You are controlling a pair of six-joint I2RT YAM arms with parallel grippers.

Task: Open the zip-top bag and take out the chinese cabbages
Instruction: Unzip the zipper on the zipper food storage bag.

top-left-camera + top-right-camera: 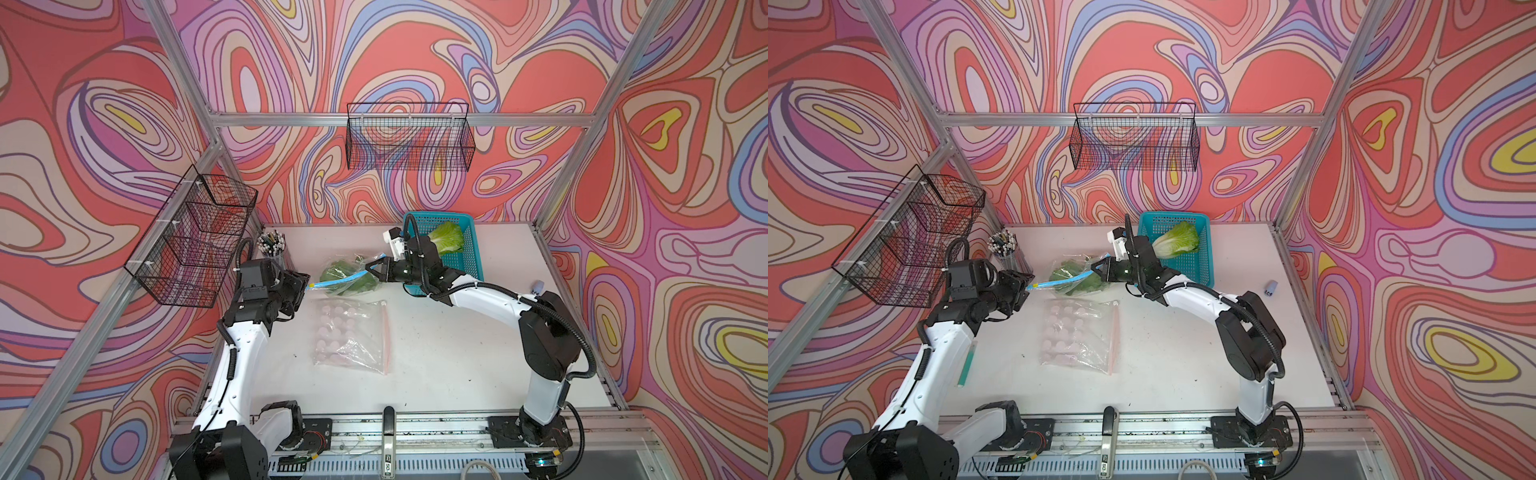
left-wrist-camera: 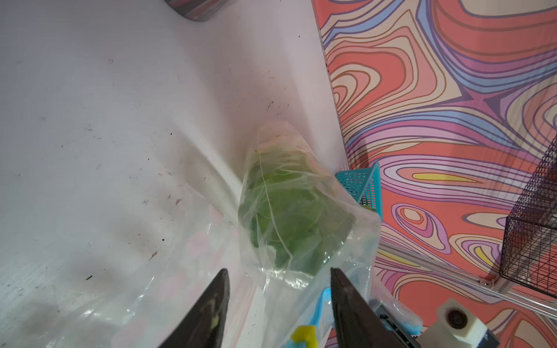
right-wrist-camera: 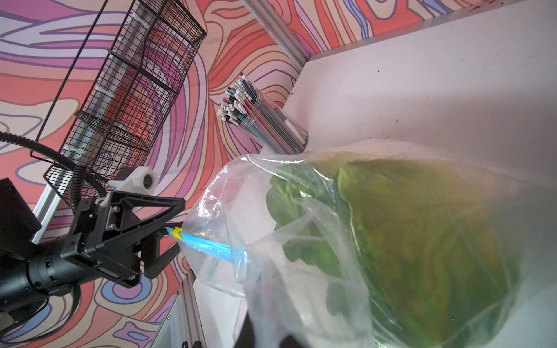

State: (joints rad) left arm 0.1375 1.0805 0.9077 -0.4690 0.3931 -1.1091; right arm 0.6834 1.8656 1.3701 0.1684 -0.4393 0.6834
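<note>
The clear zip-top bag (image 1: 345, 276) (image 1: 1071, 276) hangs stretched between my two grippers above the table's back. Green chinese cabbages (image 2: 289, 211) (image 3: 422, 235) show through its plastic. Its blue zip strip (image 1: 332, 283) ends in a yellow slider (image 2: 304, 336) (image 3: 177, 232). My left gripper (image 1: 305, 286) (image 2: 278, 271) is open, its fingers standing on either side of that slider end. My right gripper (image 1: 372, 270) (image 1: 1098, 270) is shut on the bag's other end, its tips wrapped in plastic in the right wrist view. One more chinese cabbage (image 1: 446, 237) (image 1: 1177, 243) lies in the teal basket (image 1: 436, 215).
A second clear bag (image 1: 349, 336) holding pink round pieces lies flat mid-table. A cup of pens (image 1: 272, 245) stands at the back left. Black wire baskets hang on the left wall (image 1: 195, 237) and back wall (image 1: 409, 137). A small grey object (image 1: 539, 286) sits at the right edge.
</note>
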